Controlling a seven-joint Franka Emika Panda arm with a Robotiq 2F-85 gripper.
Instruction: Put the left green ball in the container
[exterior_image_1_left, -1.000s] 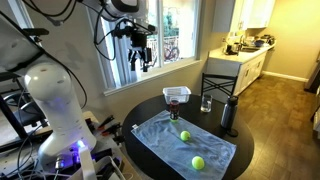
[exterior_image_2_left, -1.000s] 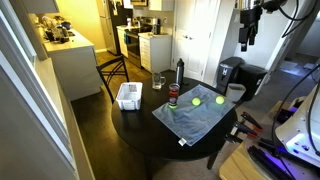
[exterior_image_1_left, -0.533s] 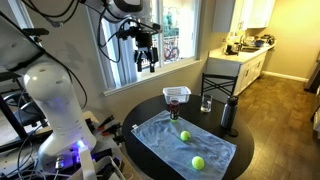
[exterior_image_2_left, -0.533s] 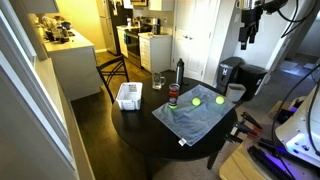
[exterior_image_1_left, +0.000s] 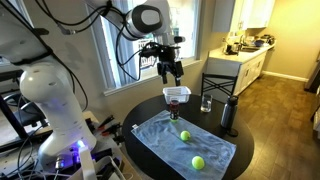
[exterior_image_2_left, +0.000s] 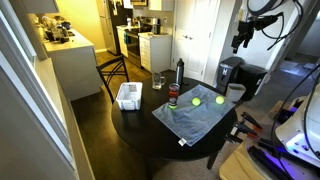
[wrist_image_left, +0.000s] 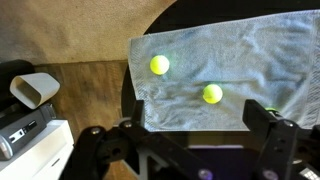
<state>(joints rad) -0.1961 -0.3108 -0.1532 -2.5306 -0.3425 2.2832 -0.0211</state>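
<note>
The left green ball (exterior_image_1_left: 185, 136) lies mid-cloth on the round dark table, and shows in both exterior views (exterior_image_2_left: 197, 101) and in the wrist view (wrist_image_left: 212, 94). The brighter green ball (exterior_image_1_left: 198, 161) lies nearer the cloth's edge (exterior_image_2_left: 220, 99) (wrist_image_left: 159, 65). The clear container with a red rim (exterior_image_1_left: 177, 96) (exterior_image_2_left: 173, 94) stands on the cloth, near its far edge. My gripper (exterior_image_1_left: 172, 68) hangs high in the air, roughly over the balls' side of the cloth. Its jaws (wrist_image_left: 199, 118) are spread wide and hold nothing.
A grey-blue cloth (exterior_image_1_left: 186, 148) covers the near part of the table. A clear glass (exterior_image_1_left: 206, 103) and a tall dark bottle (exterior_image_1_left: 229, 114) stand behind it. A white basket (exterior_image_2_left: 128, 96) sits at the table's edge, with a chair (exterior_image_1_left: 218, 84) behind the table.
My gripper has swung from in front of the window across to above the balls' side of the cloth, still high. The balls and the container have not moved.
</note>
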